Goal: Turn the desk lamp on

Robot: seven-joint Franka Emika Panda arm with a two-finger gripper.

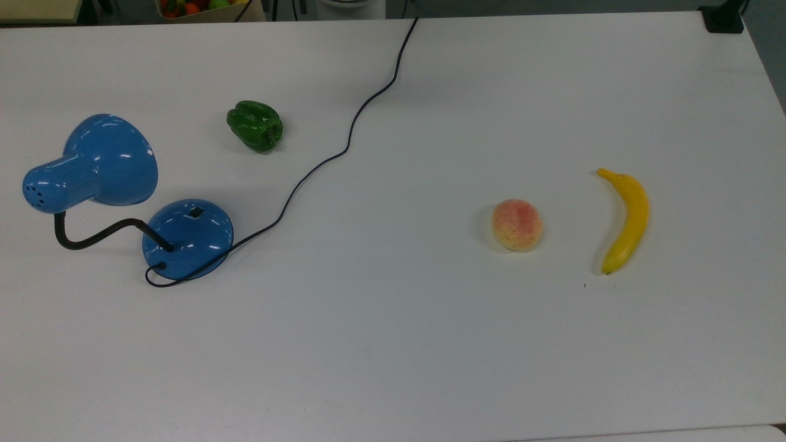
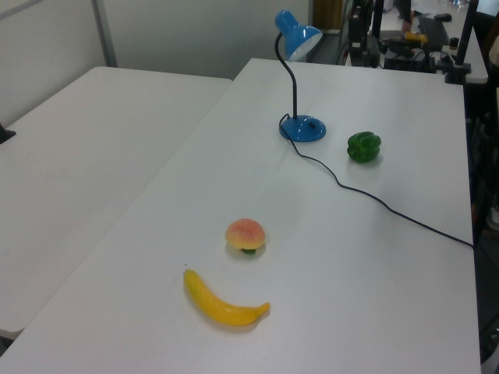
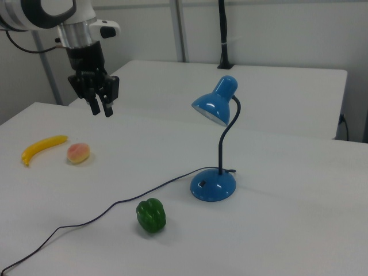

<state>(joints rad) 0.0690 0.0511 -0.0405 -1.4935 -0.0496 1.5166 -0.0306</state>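
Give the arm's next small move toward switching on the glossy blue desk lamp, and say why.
Probably carry the gripper across toward the glossy blue desk lamp, aiming above the small black switch on its domed base. In the right view the gripper hangs high over the table, nearer the pink-yellow peach and yellow banana, well apart from the lamp. The bulb looks unlit.
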